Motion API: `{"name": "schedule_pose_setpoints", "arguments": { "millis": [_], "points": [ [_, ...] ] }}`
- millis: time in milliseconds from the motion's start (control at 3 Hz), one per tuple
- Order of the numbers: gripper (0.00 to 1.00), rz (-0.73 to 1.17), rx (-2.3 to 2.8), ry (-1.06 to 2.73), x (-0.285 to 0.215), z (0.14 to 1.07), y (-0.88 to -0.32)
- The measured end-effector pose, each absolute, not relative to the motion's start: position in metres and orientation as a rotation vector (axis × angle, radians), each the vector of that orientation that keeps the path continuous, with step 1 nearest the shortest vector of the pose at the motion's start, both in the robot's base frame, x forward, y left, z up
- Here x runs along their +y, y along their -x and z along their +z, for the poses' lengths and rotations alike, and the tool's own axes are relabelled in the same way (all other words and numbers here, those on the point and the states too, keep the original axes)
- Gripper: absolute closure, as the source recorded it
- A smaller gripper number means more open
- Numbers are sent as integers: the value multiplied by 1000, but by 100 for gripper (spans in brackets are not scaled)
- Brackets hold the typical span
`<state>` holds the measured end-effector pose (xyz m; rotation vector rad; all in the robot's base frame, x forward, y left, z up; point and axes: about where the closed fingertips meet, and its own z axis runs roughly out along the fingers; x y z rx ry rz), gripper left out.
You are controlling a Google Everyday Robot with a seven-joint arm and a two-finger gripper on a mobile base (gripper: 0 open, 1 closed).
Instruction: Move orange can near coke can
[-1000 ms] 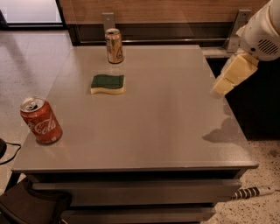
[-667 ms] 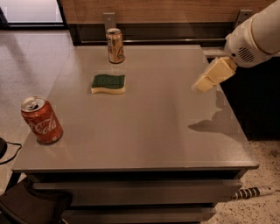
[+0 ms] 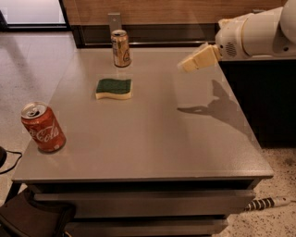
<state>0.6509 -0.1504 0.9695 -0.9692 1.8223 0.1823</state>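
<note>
The orange can (image 3: 121,48) stands upright at the back of the grey table (image 3: 152,134), left of centre. The coke can (image 3: 43,127) stands upright near the front left corner, far from the orange can. My gripper (image 3: 188,64) reaches in from the right on a white arm (image 3: 252,34). It hangs above the table's back right area, well to the right of the orange can, and holds nothing.
A green and yellow sponge (image 3: 114,88) lies between the two cans, closer to the orange can. A wooden wall panel (image 3: 162,11) runs behind the table. A dark cabinet (image 3: 259,97) stands to the right. Drawers sit under the tabletop's front edge.
My gripper has moved left and toward the back of the table, closer to the orange can. The cans and the sponge have not moved.
</note>
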Motion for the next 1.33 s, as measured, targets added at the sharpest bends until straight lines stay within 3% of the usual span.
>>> {"name": "schedule_pose_setpoints", "arguments": {
  "millis": [333, 667, 1333],
  "points": [
    [0, 176, 1635, 877, -142, 1006, -707],
    [0, 160, 1541, 843, -140, 1053, -730],
    [0, 177, 1546, 833, -130, 1055, -751]
  ]
}}
